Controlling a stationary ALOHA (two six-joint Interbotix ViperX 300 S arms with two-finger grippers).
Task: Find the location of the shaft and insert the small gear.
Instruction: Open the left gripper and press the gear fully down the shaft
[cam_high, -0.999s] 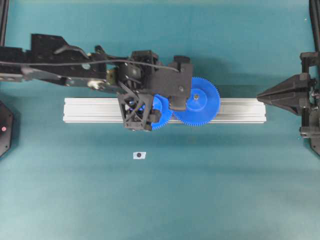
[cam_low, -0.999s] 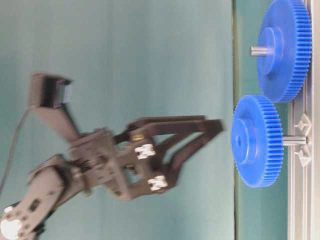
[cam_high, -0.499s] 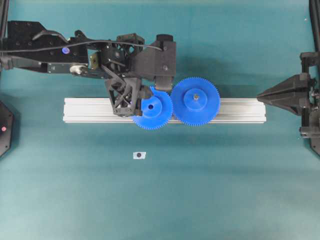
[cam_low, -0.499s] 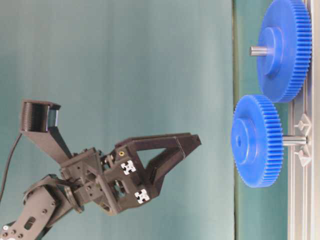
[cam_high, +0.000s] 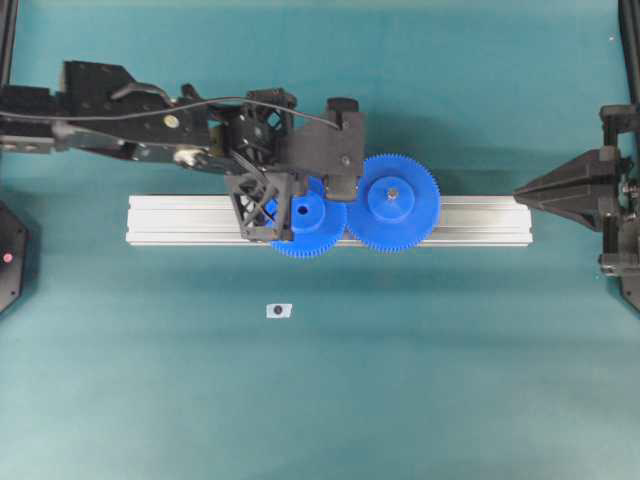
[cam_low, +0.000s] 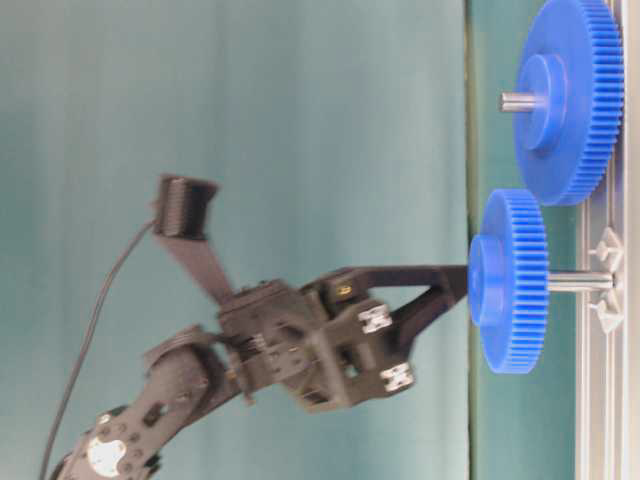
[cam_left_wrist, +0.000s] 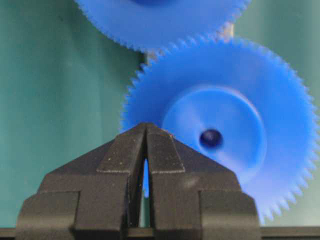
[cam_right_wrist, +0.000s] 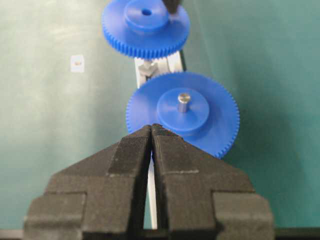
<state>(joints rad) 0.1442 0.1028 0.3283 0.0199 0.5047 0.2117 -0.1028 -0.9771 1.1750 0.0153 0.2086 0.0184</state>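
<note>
Small gear (cam_low: 512, 281) touches closed left gripper (cam_low: 455, 283) tip.

Passage along the rail (cam_high: 180, 220) is blocked mid-length by the small gear (cam_high: 308, 218) and the larger gear (cam_high: 392, 203) standing edge to edge, with the left gripper (cam_low: 455, 283) pressed against the small gear's hub, while open mat (cam_high: 420, 370) is left in front.

The left gripper (cam_left_wrist: 145, 131) sits pinched together at the bottom of the frame, its tips over the small gear (cam_left_wrist: 225, 125), with the bigger gear (cam_left_wrist: 160, 20) at the top.
</note>
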